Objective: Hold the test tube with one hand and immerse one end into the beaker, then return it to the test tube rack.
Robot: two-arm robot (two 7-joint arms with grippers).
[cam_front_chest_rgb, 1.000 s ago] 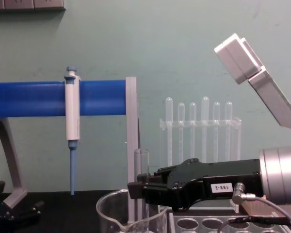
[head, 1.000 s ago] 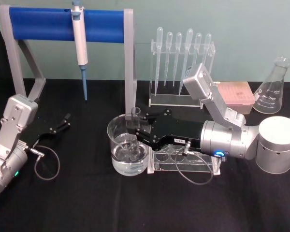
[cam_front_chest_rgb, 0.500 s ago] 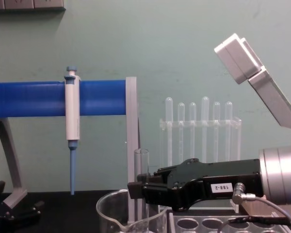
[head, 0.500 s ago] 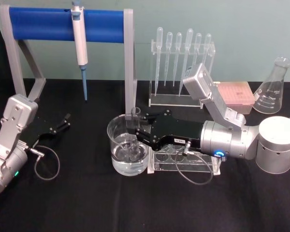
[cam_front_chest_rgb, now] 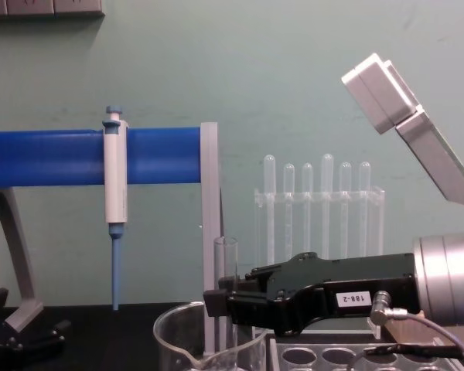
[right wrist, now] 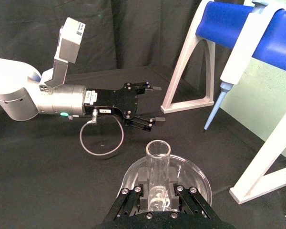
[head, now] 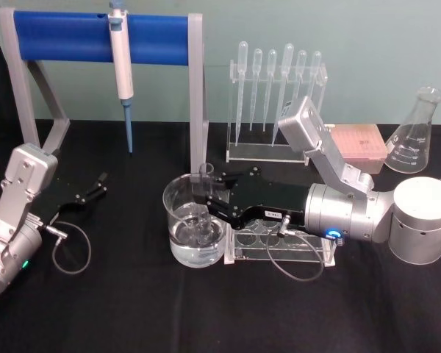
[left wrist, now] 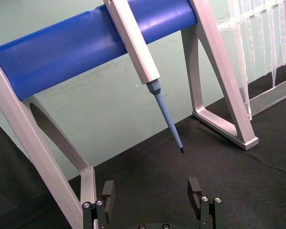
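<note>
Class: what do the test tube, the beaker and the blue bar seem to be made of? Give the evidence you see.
Test tube: seemingly clear, glossy glass; the background shows through and its rim glints.
Beaker: likewise clear glossy glass; liquid shows through its wall.
Blue bar: opaque, matte, probably plastic or a foam sleeve; cannot tell which.

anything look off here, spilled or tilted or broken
Nothing stands out. The test tube stands upright in the right gripper, lower end inside the beaker, with no spill showing on the black table around it. The left gripper rests open at the left.
</note>
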